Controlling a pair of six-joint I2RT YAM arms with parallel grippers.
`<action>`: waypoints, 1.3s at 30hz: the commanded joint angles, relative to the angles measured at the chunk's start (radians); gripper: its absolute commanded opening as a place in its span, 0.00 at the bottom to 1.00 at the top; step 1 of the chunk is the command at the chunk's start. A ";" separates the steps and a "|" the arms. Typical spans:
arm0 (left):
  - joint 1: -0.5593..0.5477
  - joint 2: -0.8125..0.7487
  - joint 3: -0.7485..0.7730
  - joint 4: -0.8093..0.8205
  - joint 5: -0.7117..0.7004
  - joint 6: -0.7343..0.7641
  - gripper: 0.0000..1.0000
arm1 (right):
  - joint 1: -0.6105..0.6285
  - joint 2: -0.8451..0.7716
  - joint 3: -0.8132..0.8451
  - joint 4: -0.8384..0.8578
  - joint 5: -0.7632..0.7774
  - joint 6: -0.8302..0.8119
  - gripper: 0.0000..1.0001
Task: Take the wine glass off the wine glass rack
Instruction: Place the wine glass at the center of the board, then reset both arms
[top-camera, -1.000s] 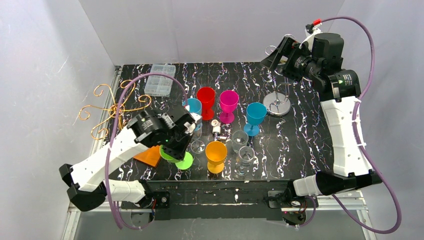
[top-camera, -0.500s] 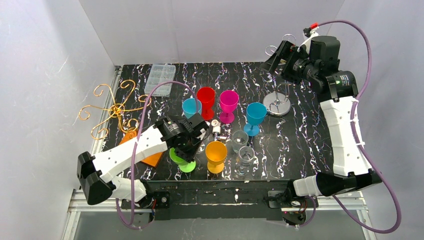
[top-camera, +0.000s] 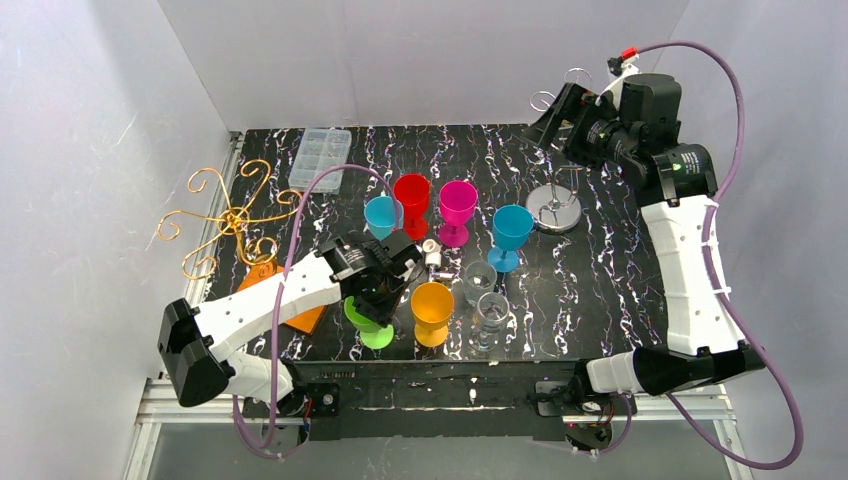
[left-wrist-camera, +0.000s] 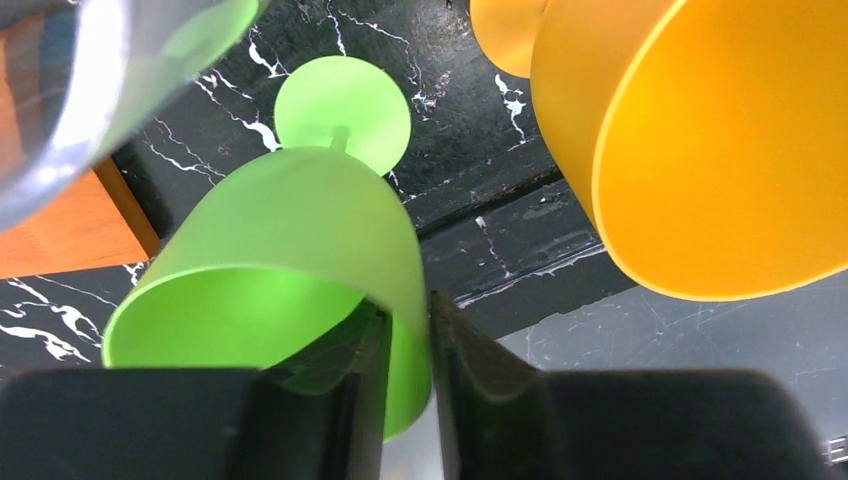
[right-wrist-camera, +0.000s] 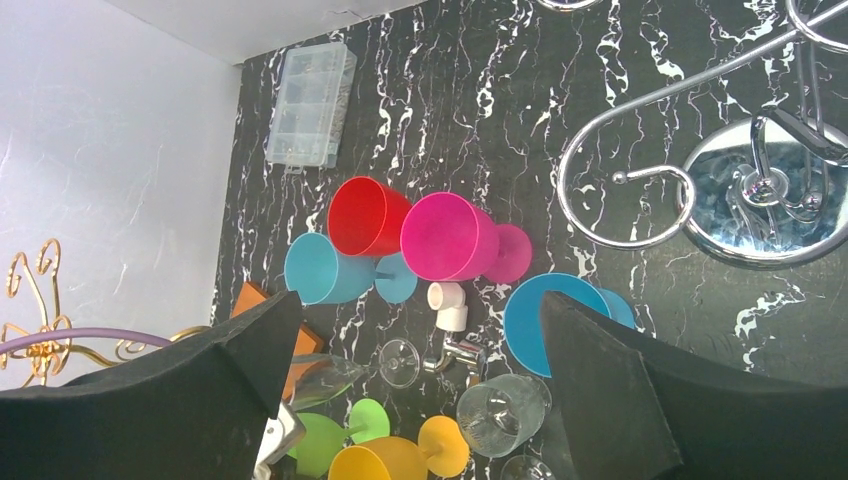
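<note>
Left wrist view has the left gripper (left-wrist-camera: 405, 308) nipping the wall of a lime-green plastic wine glass (left-wrist-camera: 290, 230), one finger inside the bowl and one outside. That glass is off the racks and stands upright on the black marbled table (top-camera: 600, 300) at about 7 o'clock. Its foot is down and its stem vertical, directly beneath the tool, so I judge the next move turns on letting go and lifting straight up along the stem.

No glass hangs on either of the two racks that I can see: the chrome wire rack (top-camera: 556, 208) at 2 o'clock and the gold wire rack (top-camera: 225, 215) out at 9 o'clock. The right gripper (right-wrist-camera: 418, 305) hovers over the chrome one, spread wide and holding nothing.

Nine glasses in all: the green one, one orange glass (top-camera: 432, 300), one red glass (top-camera: 411, 190), one magenta glass (top-camera: 458, 200), two blue glasses (top-camera: 511, 225) and three clear glasses (top-camera: 480, 280).
</note>
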 joint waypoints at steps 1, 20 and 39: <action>-0.005 -0.018 0.003 -0.015 -0.025 0.003 0.24 | 0.004 -0.038 -0.001 0.031 0.017 -0.010 0.98; -0.004 -0.039 0.536 -0.263 -0.034 0.054 0.98 | 0.004 -0.039 0.046 0.019 0.015 0.000 0.98; -0.004 0.183 1.064 -0.167 -0.321 0.055 0.98 | 0.004 -0.032 0.098 -0.009 0.019 -0.008 0.98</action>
